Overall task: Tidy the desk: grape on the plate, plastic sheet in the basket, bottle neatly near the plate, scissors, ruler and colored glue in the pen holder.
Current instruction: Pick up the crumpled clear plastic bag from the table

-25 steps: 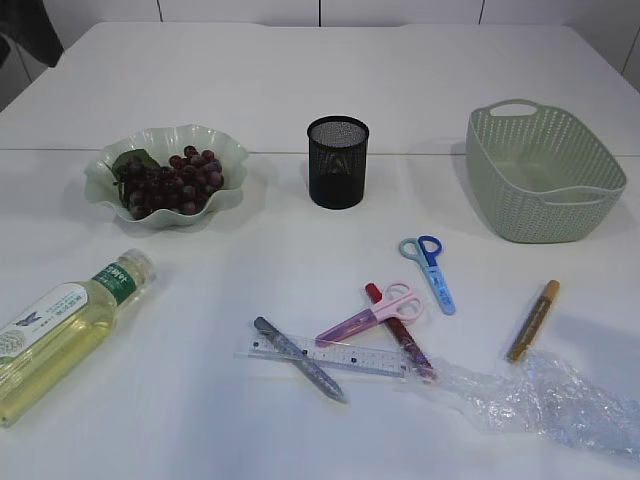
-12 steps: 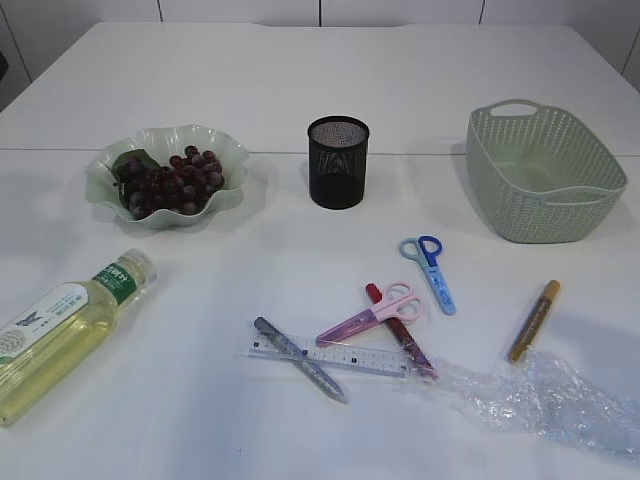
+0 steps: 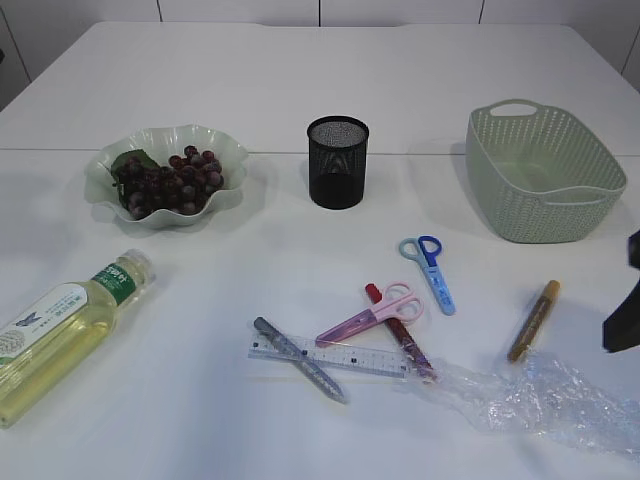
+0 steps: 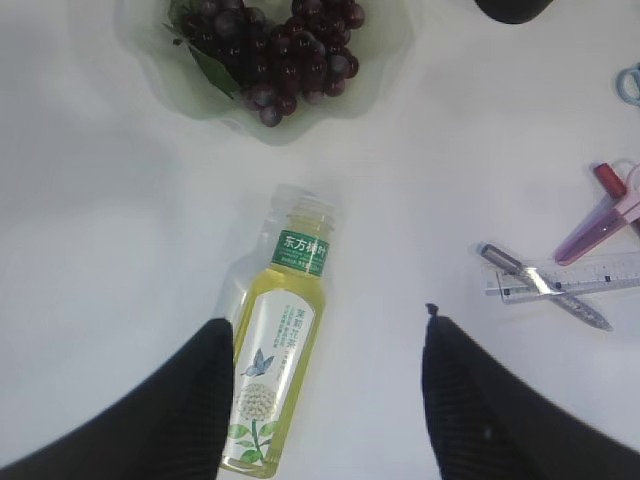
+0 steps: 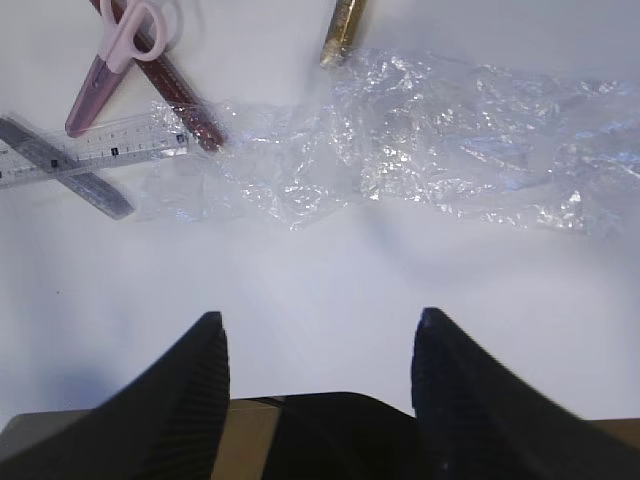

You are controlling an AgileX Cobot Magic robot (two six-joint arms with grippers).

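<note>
Dark grapes lie in the pale green wavy plate. The bottle of yellow drink lies on its side at front left. My left gripper is open and empty above it, the bottle beside its left finger. Blue scissors, pink scissors, red glue, clear ruler, grey glue and gold glue lie in front of the black mesh pen holder. The crumpled plastic sheet lies at front right. My right gripper is open and empty, short of the sheet.
The green basket stands at back right. My right arm shows at the right edge of the exterior view. The table's front edge lies just below my right gripper in the right wrist view.
My right arm has come into the exterior view at the right edge. A dark shape at the top left corner has left that view. The objects have not moved.
</note>
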